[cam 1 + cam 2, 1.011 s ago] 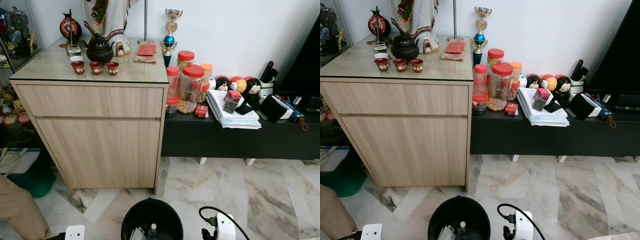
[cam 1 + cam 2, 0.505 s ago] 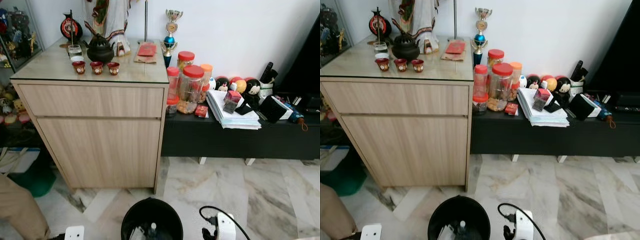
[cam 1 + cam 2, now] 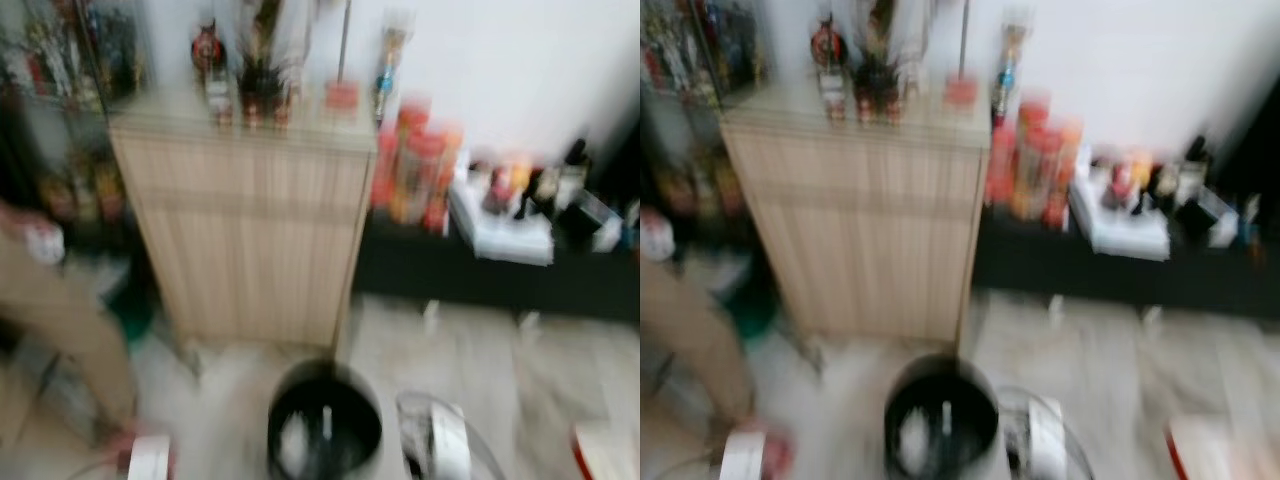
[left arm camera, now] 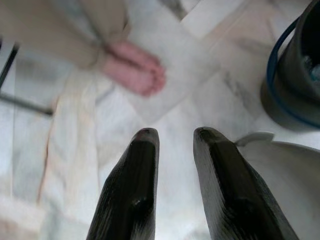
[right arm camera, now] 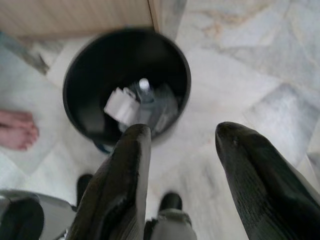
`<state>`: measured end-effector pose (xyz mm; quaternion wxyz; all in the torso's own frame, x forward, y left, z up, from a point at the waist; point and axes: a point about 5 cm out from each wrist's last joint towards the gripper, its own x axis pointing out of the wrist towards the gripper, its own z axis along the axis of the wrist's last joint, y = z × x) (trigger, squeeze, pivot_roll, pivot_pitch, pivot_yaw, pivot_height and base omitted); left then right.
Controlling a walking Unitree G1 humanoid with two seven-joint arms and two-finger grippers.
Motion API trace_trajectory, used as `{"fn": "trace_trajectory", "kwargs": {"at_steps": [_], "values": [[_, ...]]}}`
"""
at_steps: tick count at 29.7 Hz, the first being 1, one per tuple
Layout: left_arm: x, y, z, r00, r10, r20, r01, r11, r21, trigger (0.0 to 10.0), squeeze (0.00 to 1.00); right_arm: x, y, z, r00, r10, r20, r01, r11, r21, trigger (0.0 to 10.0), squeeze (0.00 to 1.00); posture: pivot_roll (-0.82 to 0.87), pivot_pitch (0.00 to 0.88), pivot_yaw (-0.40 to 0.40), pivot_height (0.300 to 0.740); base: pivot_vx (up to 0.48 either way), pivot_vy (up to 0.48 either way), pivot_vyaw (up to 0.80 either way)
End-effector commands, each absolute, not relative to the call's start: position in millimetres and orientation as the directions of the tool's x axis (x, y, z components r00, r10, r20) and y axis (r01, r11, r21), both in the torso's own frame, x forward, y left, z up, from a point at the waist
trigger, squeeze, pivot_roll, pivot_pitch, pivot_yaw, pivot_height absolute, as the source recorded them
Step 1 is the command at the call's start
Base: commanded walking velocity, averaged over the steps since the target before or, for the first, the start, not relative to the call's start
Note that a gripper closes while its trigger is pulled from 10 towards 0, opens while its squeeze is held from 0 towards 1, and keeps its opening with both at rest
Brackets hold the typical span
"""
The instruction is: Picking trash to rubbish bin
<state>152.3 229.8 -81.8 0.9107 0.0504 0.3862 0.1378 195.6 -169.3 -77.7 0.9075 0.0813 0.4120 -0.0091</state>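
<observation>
Right gripper [image 5: 182,135]: two long, glossy black fingers spread wide apart, nothing between them, hanging above the floor beside the rubbish bin [image 5: 170,60]. Left gripper [image 4: 175,137]: tapered black fingers parted by a narrow gap, empty, over pale marble floor [image 4: 165,95].

Bin: round, black, smooth-walled, upright, mouth facing up. Stands on the floor just in front of the wooden cabinet [image 3: 250,230]. A blue hoop runs round its outer wall in the left wrist view.

Trash in bin: a clear plastic bottle [image 5: 146,97] with a white cap, standing roughly upright, cap toward the bin mouth; a crumpled white piece [image 5: 120,106] leans beside it, touching it.

Floor: polished marble tile, grey and tan veining.

Head views heavily blurred. Cabinet is light wood grain with small items on top; red-lidded jars [image 3: 415,165] just beside it on a low black bench.

A person's bare foot [image 4: 132,67] rests on the tile near the left gripper.
</observation>
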Motion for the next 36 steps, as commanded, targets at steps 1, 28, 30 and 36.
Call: {"fn": "trace_trajectory", "kwargs": {"at_steps": [1, 28, 30, 36], "values": [[163.5, 231.7, -76.7, 0.685, 0.288, -0.669, -0.211, 0.958, 0.195, 10.0, 0.00, 195.7, -167.7, -77.8, 0.658, 0.053, -0.751, 0.087, 0.985, 0.146, 10.0, 0.00, 0.05, 0.012, -0.092, 0.740, -0.274, 0.000, 0.00], [163.3, 231.5, -77.0, 0.683, 0.286, -0.672, -0.209, 0.958, 0.196, 10.0, 0.00, 196.4, -163.5, -77.6, 0.661, 0.075, -0.747, 0.057, 0.987, 0.149, 10.0, 0.00, 0.05, 0.010, -0.091, 0.740, -0.199, 0.000, 0.00], [163.4, 231.6, -77.0, 0.683, 0.287, -0.672, -0.208, 0.958, 0.197, 10.0, 0.00, 196.6, -163.1, -77.5, 0.661, 0.077, -0.746, 0.054, 0.987, 0.150, 10.0, 0.00, 0.05, 0.010, -0.091, 0.740, 0.000, 0.000, 0.00], [163.7, 232.1, -76.7, 0.684, 0.287, -0.671, -0.206, 0.958, 0.200, 10.0, 0.00, 196.8, -161.9, -77.4, 0.662, 0.081, -0.745, 0.048, 0.987, 0.150, 10.0, 0.00, 0.05, 0.006, -0.088, 0.740, 0.000, 0.000, 0.00]]}}
